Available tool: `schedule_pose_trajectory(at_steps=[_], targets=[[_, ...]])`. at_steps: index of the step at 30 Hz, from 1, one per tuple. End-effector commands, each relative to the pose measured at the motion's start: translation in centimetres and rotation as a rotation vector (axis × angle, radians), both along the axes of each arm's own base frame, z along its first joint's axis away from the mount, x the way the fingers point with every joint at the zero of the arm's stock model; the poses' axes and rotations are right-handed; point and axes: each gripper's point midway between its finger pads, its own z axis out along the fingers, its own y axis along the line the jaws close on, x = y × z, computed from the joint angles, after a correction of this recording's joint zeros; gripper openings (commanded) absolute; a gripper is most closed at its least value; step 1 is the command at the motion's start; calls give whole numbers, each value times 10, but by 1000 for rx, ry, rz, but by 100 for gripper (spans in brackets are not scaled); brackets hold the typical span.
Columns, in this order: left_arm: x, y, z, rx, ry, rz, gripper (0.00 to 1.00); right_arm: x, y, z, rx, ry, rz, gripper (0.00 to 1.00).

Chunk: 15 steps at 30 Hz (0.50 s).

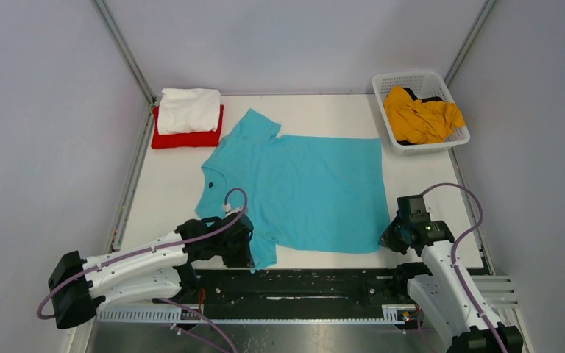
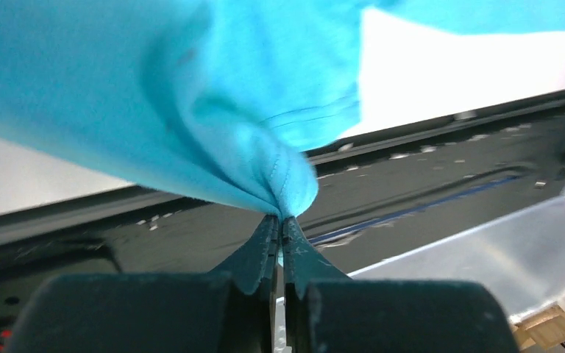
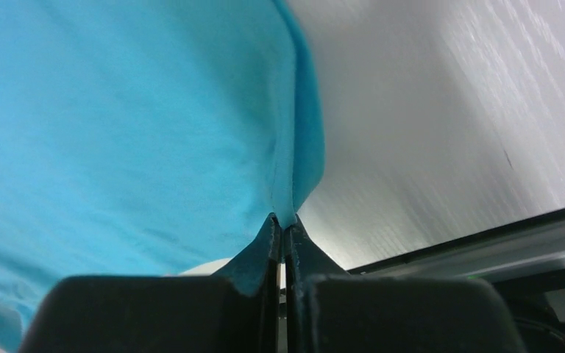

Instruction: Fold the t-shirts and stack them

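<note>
The turquoise t-shirt (image 1: 298, 187) lies spread flat on the table, collar to the left, hem to the right. My left gripper (image 1: 244, 246) is shut on its near sleeve; the left wrist view shows the cloth (image 2: 228, 110) pinched at the fingertips (image 2: 279, 218). My right gripper (image 1: 390, 237) is shut on the near hem corner; the right wrist view shows the cloth (image 3: 132, 125) pinched at its tips (image 3: 284, 220). A folded white t-shirt (image 1: 188, 109) lies on a folded red t-shirt (image 1: 187, 138) at the back left. The mustard yellow t-shirt (image 1: 421, 116) is crumpled in the basket.
A white plastic lattice basket (image 1: 382, 88) stands at the back right corner. The white table (image 1: 162, 191) has grey walls on three sides. A black rail (image 1: 301, 283) runs along the near edge between the arm bases.
</note>
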Motion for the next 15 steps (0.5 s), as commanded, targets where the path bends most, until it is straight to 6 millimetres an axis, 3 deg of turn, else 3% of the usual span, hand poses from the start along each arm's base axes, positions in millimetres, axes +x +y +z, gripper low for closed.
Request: schedule_pose_trajectory(at_steps=[1,6,8,9,15], targets=[[38,-45,50,-171,-166,-74,0,26,8,28,30,-111,45,0],[85,-33,77,-184,-278,9,0,47,13,45,47,-161,57,0],[109,-22,90,-174,-342,65,0,55,12,50,36,-173,57,0],[132,-7,104,-151,-401,132,0,64,12,58,27,-188,58,0],[179,20,133,-93,-498,224,0,84,-3,71,-65,-201,44,0]])
